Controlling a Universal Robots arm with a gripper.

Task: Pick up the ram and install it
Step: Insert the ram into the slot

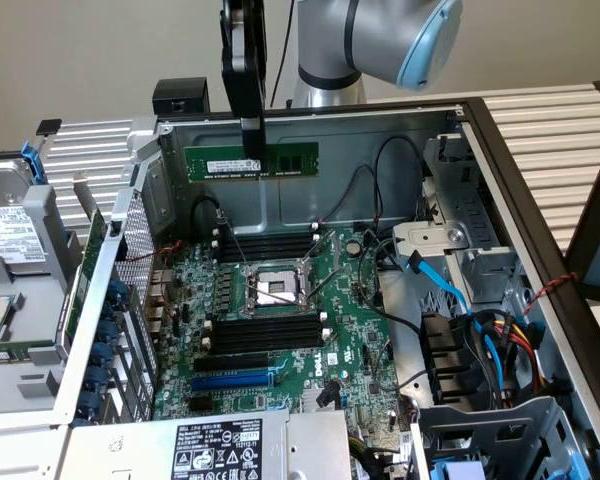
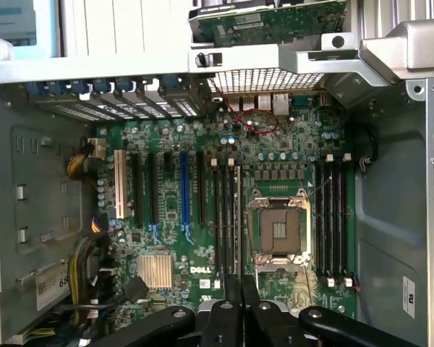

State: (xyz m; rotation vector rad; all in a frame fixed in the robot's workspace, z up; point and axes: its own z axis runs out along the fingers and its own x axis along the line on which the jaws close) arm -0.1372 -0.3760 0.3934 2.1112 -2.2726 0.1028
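The ram (image 1: 285, 160) hangs with its long edge level above the open computer case (image 1: 400, 215), in front of the case's far wall and well clear of the motherboard (image 1: 290, 300). The exterior view shows its whole length, white label facing the camera. The jaws pinch it from above near its middle, closed down to the stick's thickness. The wrist view looks straight down on the board: a CPU socket (image 2: 278, 231) flanked by black memory slots (image 2: 333, 217), with the dark fingers (image 2: 228, 318) almost together.
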